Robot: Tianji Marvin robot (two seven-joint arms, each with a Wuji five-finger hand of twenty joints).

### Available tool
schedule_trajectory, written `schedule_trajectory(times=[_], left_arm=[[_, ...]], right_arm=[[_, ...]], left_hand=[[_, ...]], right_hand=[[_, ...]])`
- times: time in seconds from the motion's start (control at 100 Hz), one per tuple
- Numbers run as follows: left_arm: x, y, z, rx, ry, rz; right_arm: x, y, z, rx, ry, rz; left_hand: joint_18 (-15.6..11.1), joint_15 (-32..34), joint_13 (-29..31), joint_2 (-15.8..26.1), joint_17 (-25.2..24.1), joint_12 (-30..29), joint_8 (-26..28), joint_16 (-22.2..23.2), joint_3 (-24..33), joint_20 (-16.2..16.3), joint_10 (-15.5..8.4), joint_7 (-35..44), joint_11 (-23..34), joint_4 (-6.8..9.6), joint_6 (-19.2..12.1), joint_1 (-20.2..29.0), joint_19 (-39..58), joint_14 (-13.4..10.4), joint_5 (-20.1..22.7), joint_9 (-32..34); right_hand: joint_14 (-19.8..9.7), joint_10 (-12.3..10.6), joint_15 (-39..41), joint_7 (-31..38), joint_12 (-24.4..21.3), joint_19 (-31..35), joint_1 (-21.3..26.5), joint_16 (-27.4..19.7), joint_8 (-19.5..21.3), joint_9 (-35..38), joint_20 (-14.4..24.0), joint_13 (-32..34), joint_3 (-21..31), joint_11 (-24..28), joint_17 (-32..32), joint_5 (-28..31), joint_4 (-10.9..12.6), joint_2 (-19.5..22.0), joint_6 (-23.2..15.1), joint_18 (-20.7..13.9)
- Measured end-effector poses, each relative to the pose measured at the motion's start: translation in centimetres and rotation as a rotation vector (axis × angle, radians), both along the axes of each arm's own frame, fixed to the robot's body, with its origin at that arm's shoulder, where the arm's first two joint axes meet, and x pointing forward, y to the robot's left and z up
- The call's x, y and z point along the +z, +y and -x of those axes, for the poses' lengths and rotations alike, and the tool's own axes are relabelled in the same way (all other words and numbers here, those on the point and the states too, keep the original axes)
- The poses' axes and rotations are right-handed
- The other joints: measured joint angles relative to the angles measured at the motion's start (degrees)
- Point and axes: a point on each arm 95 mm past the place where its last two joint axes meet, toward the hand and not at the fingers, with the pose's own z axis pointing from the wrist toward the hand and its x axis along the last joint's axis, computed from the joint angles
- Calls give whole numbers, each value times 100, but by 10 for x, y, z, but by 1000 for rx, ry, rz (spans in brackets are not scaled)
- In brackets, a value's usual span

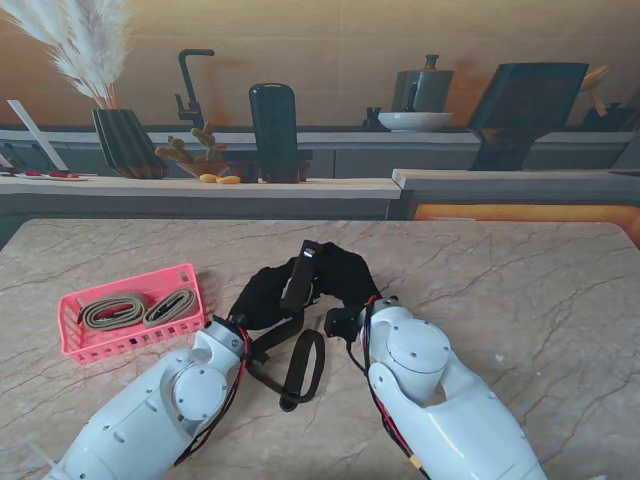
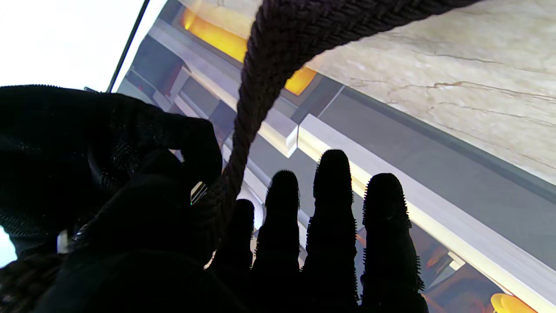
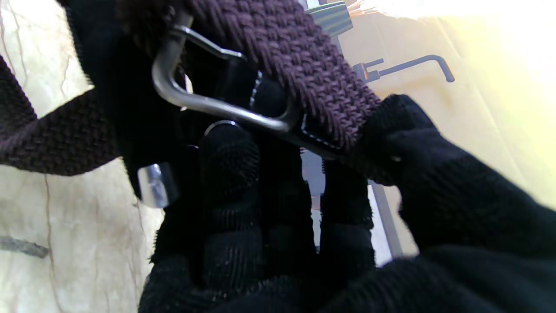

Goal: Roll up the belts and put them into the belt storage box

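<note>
A dark brown woven belt (image 1: 300,365) is held up between my two black-gloved hands at the middle of the table, and its slack loop hangs down towards me. My right hand (image 1: 345,280) is shut on the buckle end: in the right wrist view its fingers (image 3: 230,174) and thumb pinch the strap (image 3: 295,56) at the metal buckle (image 3: 208,104). My left hand (image 1: 265,295) has the belt (image 2: 260,87) running between thumb and palm, with the four fingers (image 2: 330,217) straight. The pink belt storage box (image 1: 70,325) sits at the left and holds two rolled belts (image 1: 110,312).
The marble table's far edge meets a grey counter (image 1: 200,190) with a vase, a dark bottle (image 1: 273,130) and fruit. Bare tabletop lies to the right of my right arm (image 1: 450,410).
</note>
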Motion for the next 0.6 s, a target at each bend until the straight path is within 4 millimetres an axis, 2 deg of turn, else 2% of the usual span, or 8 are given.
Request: schedule_trajectory(times=[0.08,0.22,0.35,0.44,0.46,0.48,0.58,0.6], left_arm=[[1,0,0,8,0,14],[-1,2,2,18,2,31],[-2,4,5,23,12,78],[-3,4,8,14,18,112],[-3,4,8,11,17,117],[-2,3,9,8,16,122],[3,1,9,0,5,147],[4,1,9,0,4,153]], right_arm=[[-4,2,0,-1,18,2],[-7,6,-1,6,7,44],[-9,9,-2,-11,18,56],[-10,9,-4,-34,32,66],[-11,9,-5,-36,37,69],[-12,9,-5,-38,42,73],[-19,9,-6,-42,77,91],[-20,9,-6,-43,83,93]], left_hand=[[-6,-316,-475,2,-247,-98,-436,-42,-292,5,16,-851,-213,28,2,-25,-245,0,-131,-703],[-24,-633,-961,-62,-481,-217,-788,-159,-300,21,81,-2282,-435,125,2,-15,-605,0,-283,-1468],[-98,-875,-1265,-379,-575,-435,-1366,-284,-177,22,80,-2670,-602,226,-50,-8,-870,-57,-294,-1669],[-105,-1126,-1398,-554,-579,-586,-1881,-370,140,9,80,-2721,-842,237,-138,-472,-1061,-80,-295,-1729],[-105,-1101,-1398,-554,-580,-598,-1937,-390,185,-18,80,-2721,-923,257,-159,-675,-1120,-83,-294,-1733],[-108,-1112,-1410,-553,-584,-630,-1994,-421,251,-48,81,-2724,-968,281,-165,-810,-1148,-88,-294,-1733],[-117,-1231,-1555,-550,-588,-684,-2173,-444,392,-137,88,-2778,-1185,293,-123,-1015,-1290,-124,-299,-1853],[-118,-1247,-1589,-550,-588,-709,-2218,-466,441,-158,106,-2779,-1185,293,-124,-1017,-1296,-124,-299,-1873]], right_hand=[[-121,5,51,1,39,-119,-2,1,-18,-117,-72,-26,0,7,-122,0,-3,0,-4,226],[-492,14,283,50,596,-120,-8,78,-169,-1134,-74,-236,-1,655,-191,1,-7,1,-12,227],[-665,141,369,91,727,-120,-47,86,-229,-1636,-74,-251,-1,894,-205,3,-8,1,-12,227],[-665,173,400,143,729,-120,-126,89,-252,-1749,-74,-372,25,912,-251,14,-8,1,-12,227],[-444,261,412,144,730,-120,-140,92,-259,-1790,-74,-492,40,927,-254,56,-8,1,-12,227],[-404,292,413,145,730,-120,-177,121,-264,-1792,-74,-506,44,943,-255,63,-8,1,-12,227],[-318,379,413,150,730,-120,-187,128,-285,-1793,-74,-509,53,944,-260,98,-16,1,-9,227],[-309,383,412,150,730,-120,-188,128,-286,-1793,-74,-509,53,944,-260,117,-118,1,-7,227]])
